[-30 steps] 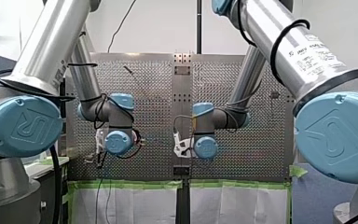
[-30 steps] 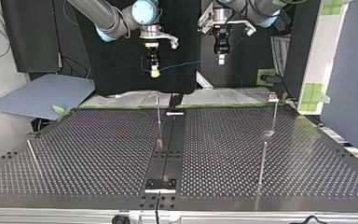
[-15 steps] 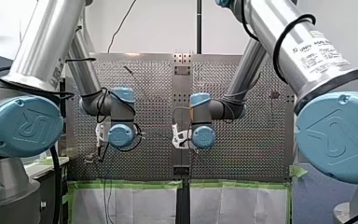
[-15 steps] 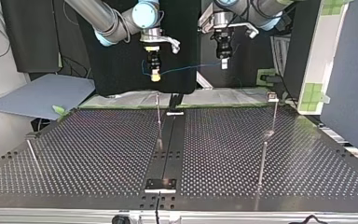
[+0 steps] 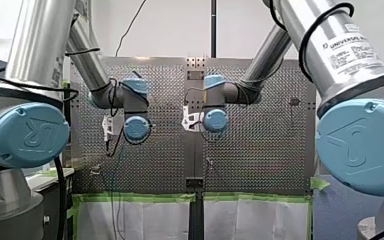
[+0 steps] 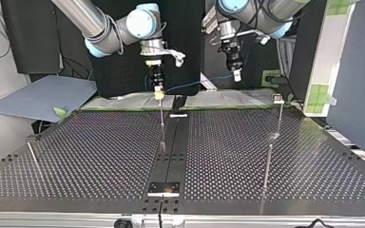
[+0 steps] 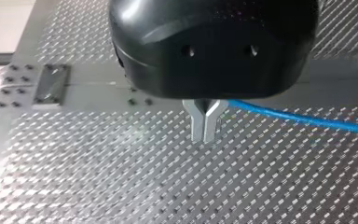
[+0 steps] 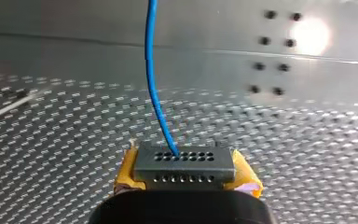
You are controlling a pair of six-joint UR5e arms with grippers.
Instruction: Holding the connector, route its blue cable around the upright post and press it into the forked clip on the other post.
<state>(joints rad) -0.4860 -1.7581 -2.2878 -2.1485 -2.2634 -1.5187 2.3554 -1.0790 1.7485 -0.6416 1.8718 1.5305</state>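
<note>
Reading the top view from its near edge back. Leaving the near post (image 6: 267, 166) alone, nothing touching it. Closing on the middle post (image 6: 161, 121): bringing the right jaws forward toward the table (image 6: 76, 156) over the last second, now hanging just above that post's tip as seen there; not judging the depth gap. Taking the clip post (image 6: 280, 118) to be the headed one at that view's right, clip (image 6: 278, 98) on top; not making out the fork at this range, nothing in it. Further back, keeping the right jaws clamped on the connector (image 8: 184, 163), yellow pads (image 8: 243, 175) on both sides, cable (image 8: 153, 70) running straight out ahead. Bringing the left jaws forward as well, staying behind and toward the top view's right; metal fingers (image 7: 198, 126) pressed together, pinching the cable where it leaves sideways. Carrying the cable strung between the two jaws, in the air, clear of every post. Reading the forward move as approach ending: getting the cable to the post so wrapping can start. Judging routing not begun, clip step still ahead. Needing the cable below the middle post's tip before swinging round it, else risking a slip over the top.
</note>
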